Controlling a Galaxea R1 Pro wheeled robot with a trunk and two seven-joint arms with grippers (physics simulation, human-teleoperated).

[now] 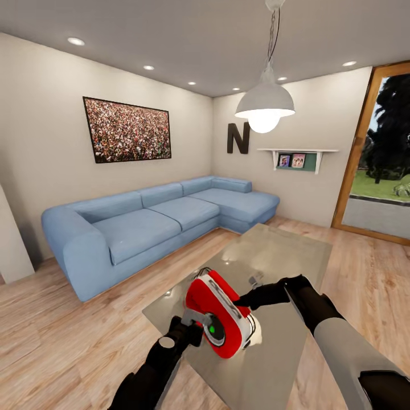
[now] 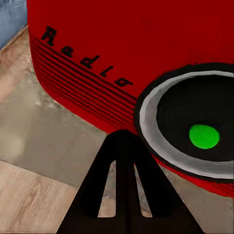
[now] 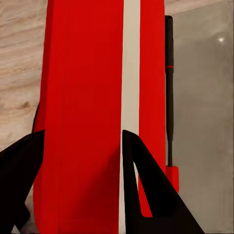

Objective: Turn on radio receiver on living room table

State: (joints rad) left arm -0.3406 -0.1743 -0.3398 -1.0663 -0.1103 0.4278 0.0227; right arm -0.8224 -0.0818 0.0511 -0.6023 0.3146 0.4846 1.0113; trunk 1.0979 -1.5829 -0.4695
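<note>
While right gripper clamps it | radio receiver tilted, dial green-lit

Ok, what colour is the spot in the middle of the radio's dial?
Bright green, centred in the black dial of the radio receiver; the left wrist view shows it best.

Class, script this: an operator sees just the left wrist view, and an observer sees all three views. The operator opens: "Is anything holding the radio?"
Observer: Yes. The right gripper is shut on the radio, one finger on each side.
Operator: Anything sticking out behind it?
Observer: A thin black antenna runs alongside it.
Operator: Is it lying flat?
Observer: No. The head view shows it tilted up over the table, face toward the left gripper.
</note>
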